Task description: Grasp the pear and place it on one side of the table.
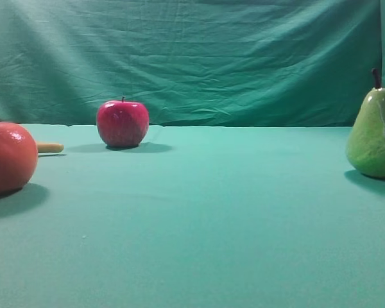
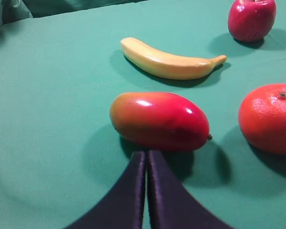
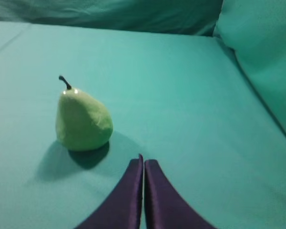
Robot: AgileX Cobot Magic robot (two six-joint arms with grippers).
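Observation:
The yellow-green pear (image 1: 374, 133) with its dark stem stands upright on the teal table (image 1: 212, 218) at the far right of the exterior view. In the right wrist view the pear (image 3: 82, 119) stands left of and beyond my right gripper (image 3: 144, 162), which is shut on nothing and apart from the fruit. My left gripper (image 2: 147, 155) is shut too, its tips just short of a red-orange mango (image 2: 159, 121). Neither gripper shows in the exterior view.
A red apple (image 1: 122, 123) stands at the back left, and a big orange-red round fruit (image 1: 8, 157) sits at the left edge with a banana tip (image 1: 50, 147) behind it. A whole banana (image 2: 169, 62) lies beyond the mango. A wrinkled green backdrop (image 1: 192, 58) closes the rear.

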